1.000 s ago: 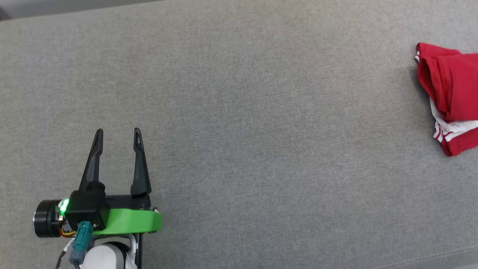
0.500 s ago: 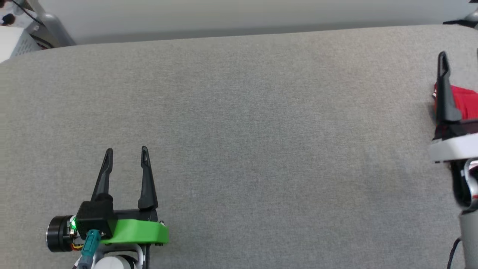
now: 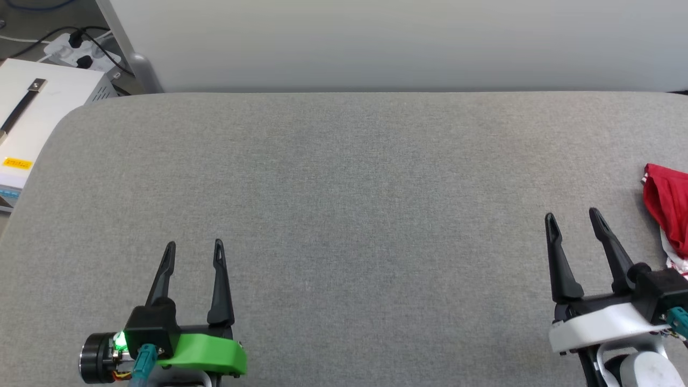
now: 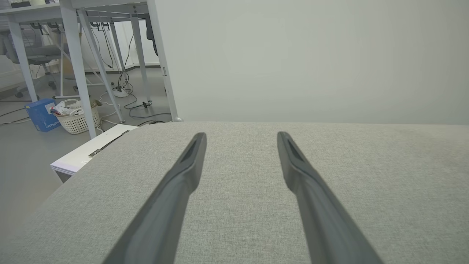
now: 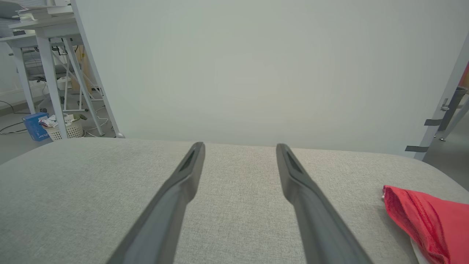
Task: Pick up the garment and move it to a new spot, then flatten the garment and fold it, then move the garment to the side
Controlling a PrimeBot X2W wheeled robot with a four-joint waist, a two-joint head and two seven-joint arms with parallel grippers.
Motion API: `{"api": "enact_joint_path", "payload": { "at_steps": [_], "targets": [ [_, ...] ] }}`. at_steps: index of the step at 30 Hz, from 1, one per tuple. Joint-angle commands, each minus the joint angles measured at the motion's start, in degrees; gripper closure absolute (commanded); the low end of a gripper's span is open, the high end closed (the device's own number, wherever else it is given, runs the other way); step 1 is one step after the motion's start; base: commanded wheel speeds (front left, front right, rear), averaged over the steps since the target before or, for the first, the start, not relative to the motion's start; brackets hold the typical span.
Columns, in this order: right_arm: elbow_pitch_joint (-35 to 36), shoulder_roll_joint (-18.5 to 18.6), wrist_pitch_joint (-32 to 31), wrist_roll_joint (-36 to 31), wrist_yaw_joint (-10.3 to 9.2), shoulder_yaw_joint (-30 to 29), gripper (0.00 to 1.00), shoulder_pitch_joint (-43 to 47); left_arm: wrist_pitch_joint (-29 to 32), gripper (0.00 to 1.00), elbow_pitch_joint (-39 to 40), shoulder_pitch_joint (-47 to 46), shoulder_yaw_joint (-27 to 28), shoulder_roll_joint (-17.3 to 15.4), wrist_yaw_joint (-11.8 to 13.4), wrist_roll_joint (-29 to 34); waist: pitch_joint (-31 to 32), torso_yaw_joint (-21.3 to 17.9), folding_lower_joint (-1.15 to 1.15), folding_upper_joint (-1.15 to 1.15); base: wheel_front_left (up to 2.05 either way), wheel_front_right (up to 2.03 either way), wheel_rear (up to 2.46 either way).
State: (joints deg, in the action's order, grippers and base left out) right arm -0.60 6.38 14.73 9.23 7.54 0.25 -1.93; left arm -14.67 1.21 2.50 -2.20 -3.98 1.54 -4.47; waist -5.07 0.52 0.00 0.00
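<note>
The garment (image 3: 669, 215) lies folded at about 3 o'clock in the head view, at the right side of the grey cloth-covered table (image 3: 344, 161), partly cut off by the picture edge. Both claws stand apart and hold nothing: the left claw (image 3: 194, 243) at 7 o'clock, the right claw (image 3: 571, 213) at 4 o'clock, near the garment but not touching it. This fits a folded shirt waiting for pickup, or one already put aside. Any grip there, I judge, should take the soft fabric deep, not one thin edge.

Folded red garment (image 3: 669, 212), far right
</note>
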Motion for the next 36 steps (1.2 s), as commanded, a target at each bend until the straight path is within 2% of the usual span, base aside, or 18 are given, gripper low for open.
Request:
{"api": "enact_joint_path", "payload": {
  "at_steps": [1,12,13,36],
  "targets": [
    [0.08,-0.23,0.26,-0.09,-0.05,-0.39,0.0,1.28,-0.33,0.0,-0.24,0.9,-0.16,0.11,-0.29,0.69,1.06,0.74,0.0,0.0,0.0,0.0,0.0],
    [0.9,-1.43,0.27,-0.56,-0.05,-1.51,0.0,5.64,-0.33,0.0,-1.33,2.24,-0.1,-0.26,-0.73,1.43,1.94,0.35,0.0,0.0,0.0,0.0,0.0],
    [0.52,-1.29,-0.03,-0.27,0.0,-1.39,1.0,5.15,0.05,1.0,-1.25,1.57,-0.16,-0.03,-0.35,0.99,1.95,0.35,0.0,0.0,0.0,0.0,0.0],
    [0.49,-1.63,-2.31,-1.66,-0.01,-1.22,1.0,4.65,2.35,1.0,-1.24,0.93,0.19,0.15,-0.53,1.53,2.45,0.21,0.0,0.0,0.0,0.0,0.0]
  ]
}}
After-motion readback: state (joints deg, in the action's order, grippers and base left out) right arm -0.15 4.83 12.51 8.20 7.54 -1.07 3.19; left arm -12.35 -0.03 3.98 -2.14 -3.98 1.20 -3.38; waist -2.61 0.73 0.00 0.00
